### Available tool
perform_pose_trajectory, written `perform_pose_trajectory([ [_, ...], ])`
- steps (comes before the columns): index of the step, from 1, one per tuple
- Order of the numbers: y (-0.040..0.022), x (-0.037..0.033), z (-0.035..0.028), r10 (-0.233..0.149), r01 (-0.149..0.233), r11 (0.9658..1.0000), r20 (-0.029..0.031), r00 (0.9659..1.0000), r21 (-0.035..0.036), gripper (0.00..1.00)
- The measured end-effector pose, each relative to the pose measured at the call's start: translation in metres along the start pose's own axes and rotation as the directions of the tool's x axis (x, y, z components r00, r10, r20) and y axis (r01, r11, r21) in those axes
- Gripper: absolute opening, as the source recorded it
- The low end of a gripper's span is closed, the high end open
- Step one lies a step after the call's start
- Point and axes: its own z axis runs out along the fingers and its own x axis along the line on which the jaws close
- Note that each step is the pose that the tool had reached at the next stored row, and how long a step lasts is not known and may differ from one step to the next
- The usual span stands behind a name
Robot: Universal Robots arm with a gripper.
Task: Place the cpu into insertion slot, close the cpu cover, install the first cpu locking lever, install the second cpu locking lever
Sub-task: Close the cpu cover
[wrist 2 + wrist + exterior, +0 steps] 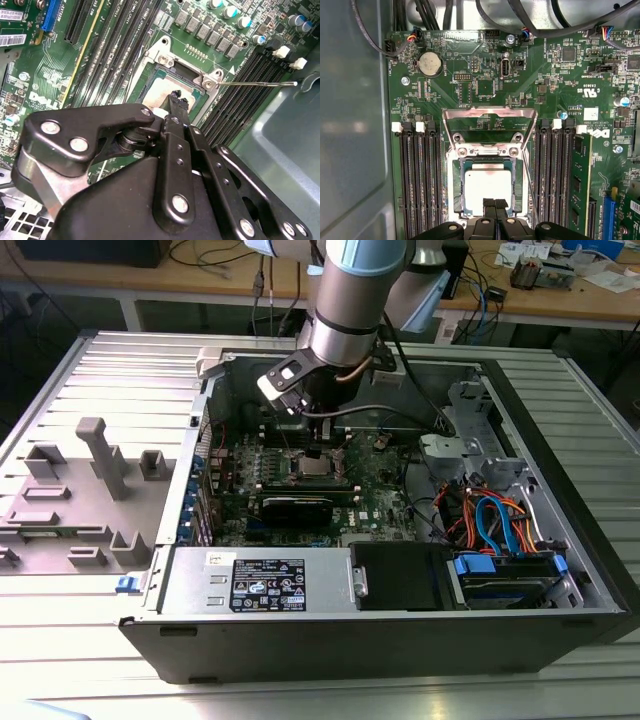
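Your open computer case (300, 640) lies on its side on a slatted metal table (60, 640), with a grey fixture (95, 455) on the exterior view's left. Your arm (350, 300) reaches down into the case over the green board (555, 75).

Cover (490, 110): up, swung back from the slot (488, 165) toward the round battery (429, 63), its square cut-out showing board behind it. It is not shut.

Cpu (488, 185): seated flat in the slot, silver top up, square to the rim. It also shows in the second wrist view (157, 97).

Gripper (495, 202): fingers pressed together, tips side by side with nothing seen between them. They stand over the cpu's edge, on the side away from the cover. Whether they touch it cannot be told.

Lever (257, 84): a thin rod sticking out from the slot's corner across the memory slots (240, 90), not latched.
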Motion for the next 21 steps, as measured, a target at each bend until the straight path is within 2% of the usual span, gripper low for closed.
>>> perform_pose_trajectory([
  [8, 0.0023, 0.0000, 0.0002, 0.000, 0.000, 0.9999, 0.0001, 1.0000, 0.0145, 0.11],
  [11, 0.0036, 0.0000, 0.0003, 0.000, 0.000, 0.9997, 0.0002, 1.0000, 0.0229, 0.11],
  [19, 0.0061, 0.0001, 0.0006, 0.000, 0.000, 0.9993, 0.0003, 1.0000, 0.0386, 0.11],
  [21, 0.0072, 0.0001, 0.0007, 0.000, 0.000, 0.9990, 0.0004, 1.0000, 0.0456, 0.11],
])
